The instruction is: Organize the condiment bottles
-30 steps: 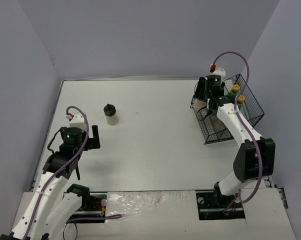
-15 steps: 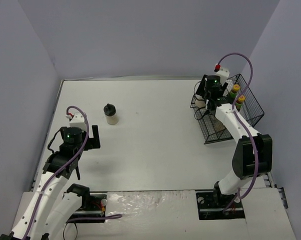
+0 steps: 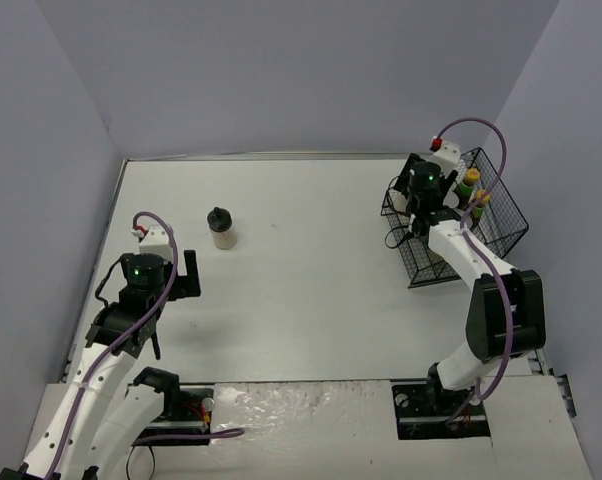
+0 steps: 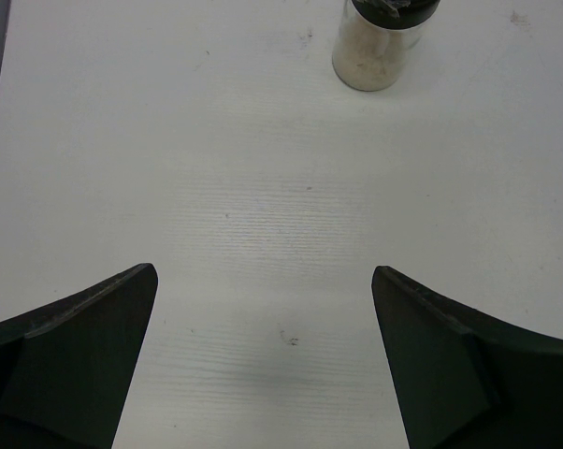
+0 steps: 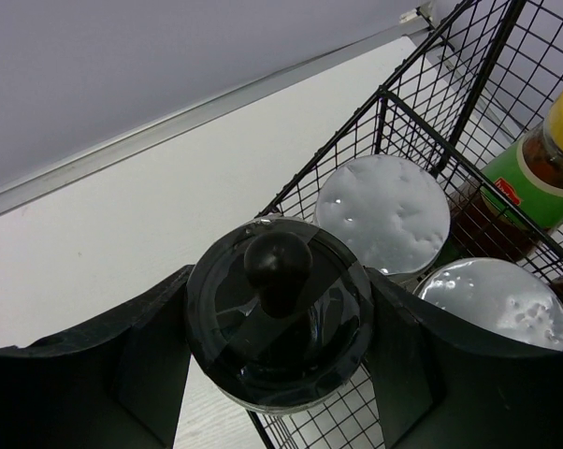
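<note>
My right gripper (image 5: pixel 280 323) is shut on a black-lidded jar (image 5: pixel 280 313) and holds it over the far-left corner of the black wire basket (image 3: pixel 501 215). Two silver-lidded shakers (image 5: pixel 382 213) (image 5: pixel 495 301) stand in the basket beside it, and a dark sauce bottle with a yellow cap (image 5: pixel 543 164) stands behind them. Two yellow caps (image 3: pixel 471 176) show in the top view. The other black-lidded beige jar (image 3: pixel 221 228) stands alone on the table's left half; it also shows in the left wrist view (image 4: pixel 380 42). My left gripper (image 4: pixel 263 360) is open and empty, well short of that jar.
The white table (image 3: pixel 301 290) is walled in by grey panels on three sides. The basket stands at the far right, close to the right wall. The right arm (image 3: pixel 471 260) reaches over the basket from its near side.
My right gripper has moved slightly to the right with the black-lidded jar. The left arm has not moved.
</note>
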{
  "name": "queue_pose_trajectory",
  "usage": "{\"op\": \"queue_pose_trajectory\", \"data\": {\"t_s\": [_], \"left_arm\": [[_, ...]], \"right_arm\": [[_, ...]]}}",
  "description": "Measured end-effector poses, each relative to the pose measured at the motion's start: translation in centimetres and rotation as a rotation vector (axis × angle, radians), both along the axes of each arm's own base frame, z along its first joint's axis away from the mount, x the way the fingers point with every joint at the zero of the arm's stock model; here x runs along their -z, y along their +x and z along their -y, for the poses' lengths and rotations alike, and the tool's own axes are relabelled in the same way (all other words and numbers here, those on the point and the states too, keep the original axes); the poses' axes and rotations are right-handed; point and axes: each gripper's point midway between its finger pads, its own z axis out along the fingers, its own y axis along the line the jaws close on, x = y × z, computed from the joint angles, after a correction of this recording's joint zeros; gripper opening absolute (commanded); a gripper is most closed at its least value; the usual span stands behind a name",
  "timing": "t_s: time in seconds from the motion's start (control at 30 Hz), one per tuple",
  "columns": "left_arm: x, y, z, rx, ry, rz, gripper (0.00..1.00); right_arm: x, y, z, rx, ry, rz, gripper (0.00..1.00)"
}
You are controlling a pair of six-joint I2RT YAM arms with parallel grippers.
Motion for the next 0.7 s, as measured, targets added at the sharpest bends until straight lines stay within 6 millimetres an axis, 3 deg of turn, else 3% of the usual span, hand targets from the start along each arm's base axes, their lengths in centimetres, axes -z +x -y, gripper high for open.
{"op": "queue_pose_trajectory", "data": {"t_s": [0.33, 0.7], "left_arm": [[0.0, 0.0, 0.0, 0.0, 0.0, -0.002, 0.97], [0.0, 0.0, 0.0, 0.001, 0.001, -0.002, 0.97]], "right_arm": [[0.0, 1.5, -0.6, -0.022, -0.01, 0.102, 0.0], [-0.7, 1.5, -1.7, -0.129, -0.117, 0.138, 0.0]]}}
